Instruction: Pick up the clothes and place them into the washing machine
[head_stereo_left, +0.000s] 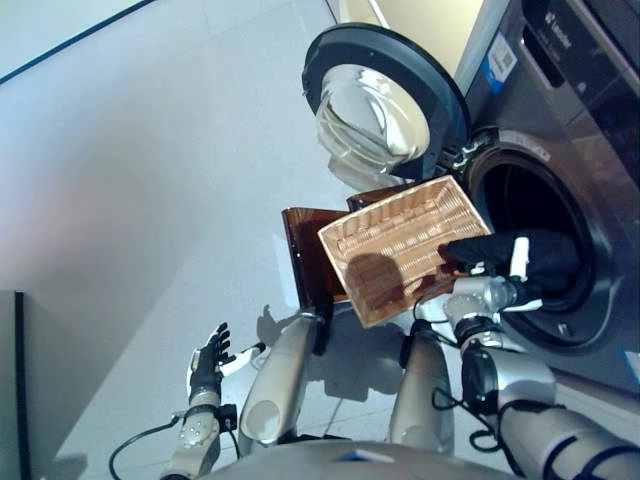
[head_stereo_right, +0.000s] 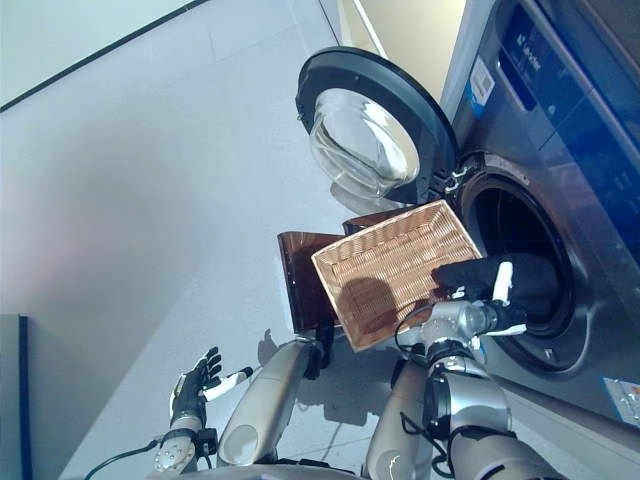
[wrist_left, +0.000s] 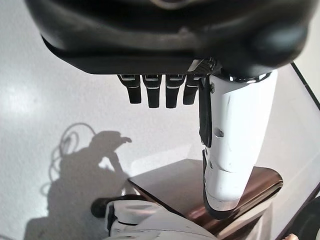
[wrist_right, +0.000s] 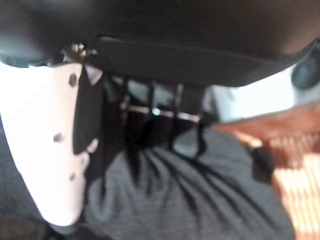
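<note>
A dark grey garment (head_stereo_left: 548, 256) is held in my right hand at the washing machine's open drum (head_stereo_left: 530, 205) and reaches to the basket's near corner. My right hand (head_stereo_left: 519, 257) is at the drum mouth, and in the right wrist view its fingers are curled into the dark cloth (wrist_right: 190, 200). The shallow wicker basket (head_stereo_left: 395, 235) rests on the dark brown box (head_stereo_left: 303, 255) and has no clothes in its visible part. My left hand (head_stereo_left: 208, 362) hangs low at the left over the floor, fingers straight (wrist_left: 150, 92) and empty.
The round machine door (head_stereo_left: 385, 110) stands swung open behind the basket. The grey machine front (head_stereo_left: 590, 110) fills the right side. Pale floor tiles (head_stereo_left: 150, 200) spread to the left. The brown box also shows in the left wrist view (wrist_left: 175, 185).
</note>
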